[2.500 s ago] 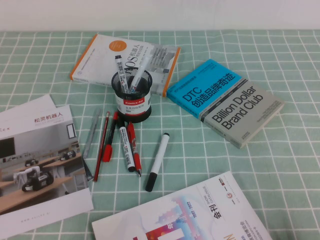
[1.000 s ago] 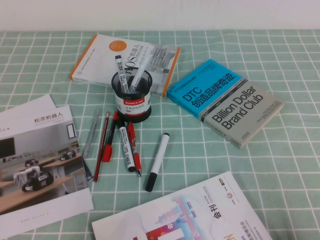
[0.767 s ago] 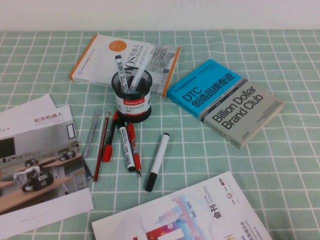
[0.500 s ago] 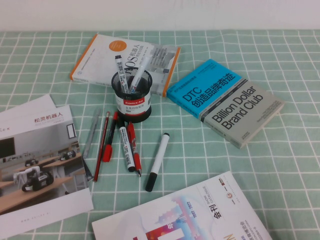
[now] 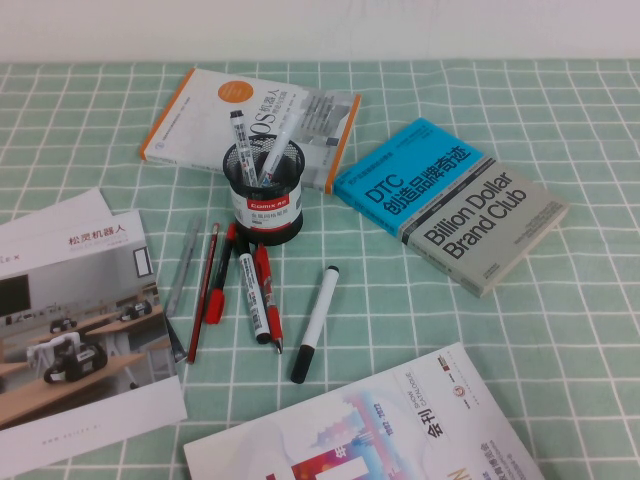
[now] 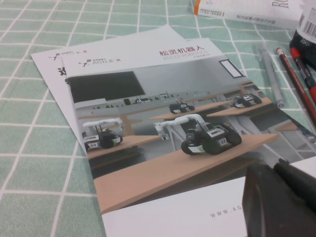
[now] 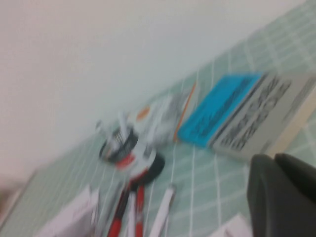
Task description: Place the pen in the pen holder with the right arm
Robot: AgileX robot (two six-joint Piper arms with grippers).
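Note:
The pen (image 5: 315,322), white barrel with black cap and black tail, lies on the green checked cloth in front of the pen holder (image 5: 264,190). The holder is a black mesh cup with a red-and-white band, and it holds a printed white marker. Neither arm shows in the high view. My right gripper (image 7: 271,158) is up in the air on the near right, fingers together and empty. The right wrist view shows the pen (image 7: 163,212) and the holder (image 7: 129,153) blurred and far off. My left gripper (image 6: 269,168) is shut and empty over a brochure (image 6: 163,123).
Red pens (image 5: 212,290), a printed white marker (image 5: 252,297) and a grey pen (image 5: 183,266) lie left of the pen. An orange-edged book (image 5: 200,110) lies behind the holder, a blue-and-grey book (image 5: 450,200) to its right, a magazine (image 5: 400,430) in front.

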